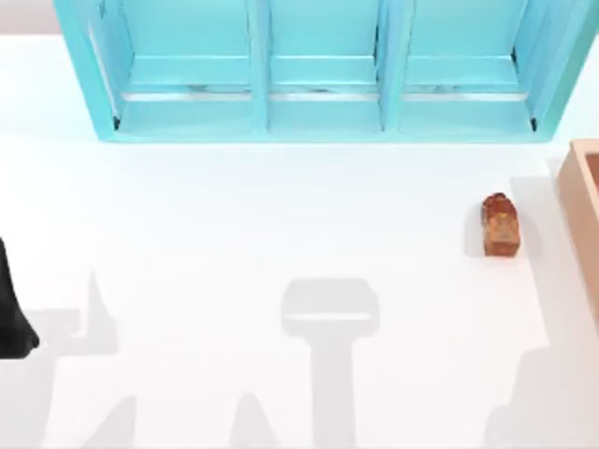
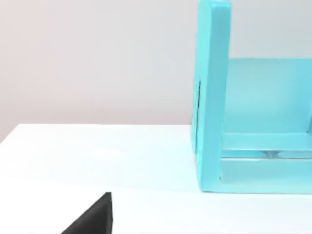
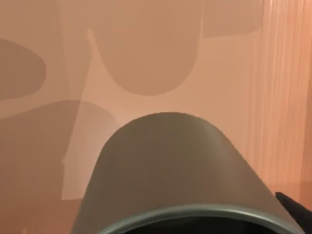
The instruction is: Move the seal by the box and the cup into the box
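The cup fills the near part of the right wrist view, its olive side and thick rim close to the camera, with the reddish-brown inside of the box beyond it; I judge the right arm is carrying it over or into the box so it can be let go there. Whether that gripper is clenched on the cup I cannot tell, for its fingers are not plainly seen.

The seal stands on the white table at about three o'clock, just beside the box's tan wall at the right edge, apart from it and not yet moved in.

The left arm sits parked at nine o'clock, its grip hidden.

I count one cup, one seal, one box, and one turquoise cabinet at twelve o'clock with three bays
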Robot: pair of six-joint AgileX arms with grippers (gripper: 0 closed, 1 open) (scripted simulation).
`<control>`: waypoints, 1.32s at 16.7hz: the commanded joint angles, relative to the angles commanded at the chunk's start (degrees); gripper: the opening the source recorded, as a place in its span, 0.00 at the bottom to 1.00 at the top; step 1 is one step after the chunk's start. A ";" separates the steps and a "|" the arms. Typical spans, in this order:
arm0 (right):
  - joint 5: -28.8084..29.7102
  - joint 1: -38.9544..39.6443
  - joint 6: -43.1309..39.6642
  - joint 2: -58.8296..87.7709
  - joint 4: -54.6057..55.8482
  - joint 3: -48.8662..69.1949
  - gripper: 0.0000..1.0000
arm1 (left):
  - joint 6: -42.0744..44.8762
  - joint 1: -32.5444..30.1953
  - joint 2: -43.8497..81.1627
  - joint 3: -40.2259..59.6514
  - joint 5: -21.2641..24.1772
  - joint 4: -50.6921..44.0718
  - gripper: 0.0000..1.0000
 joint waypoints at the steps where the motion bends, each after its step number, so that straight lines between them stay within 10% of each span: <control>1: 0.11 -0.17 -0.19 0.32 1.22 -1.61 0.00 | 0.00 0.00 0.00 0.00 0.00 0.00 1.00; 10: 0.37 -1.40 -3.32 3.00 6.81 -8.06 0.00 | 0.00 0.00 0.00 0.00 0.00 0.00 1.00; 22: 0.37 -1.40 -3.32 3.00 6.81 -8.06 0.90 | 0.00 0.00 0.00 0.00 0.00 0.00 1.00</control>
